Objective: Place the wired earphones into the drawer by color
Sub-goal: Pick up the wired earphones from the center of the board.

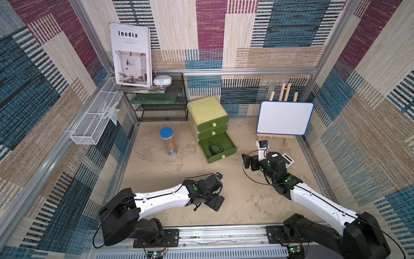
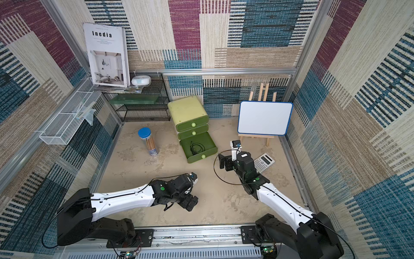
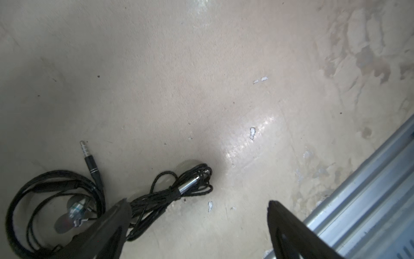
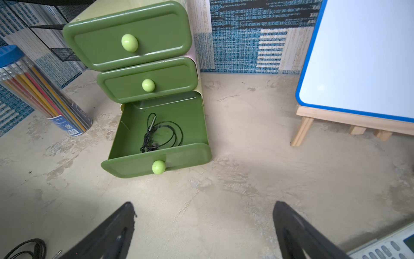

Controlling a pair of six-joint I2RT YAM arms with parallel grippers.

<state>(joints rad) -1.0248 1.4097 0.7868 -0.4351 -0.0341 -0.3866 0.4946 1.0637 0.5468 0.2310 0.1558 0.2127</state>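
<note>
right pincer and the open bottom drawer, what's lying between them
Nothing: in the right wrist view only bare beige tabletop separates the right pincer from the open bottom drawer.

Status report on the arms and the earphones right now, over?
Left gripper open, over black earphones on floor. Right gripper open, empty. One black set in open bottom drawer. Nothing blocking drawer.

Black earphones (image 3: 170, 194) partly behind left hand (image 3: 197, 203), calculator (image 4: 385, 249) cut off
</note>
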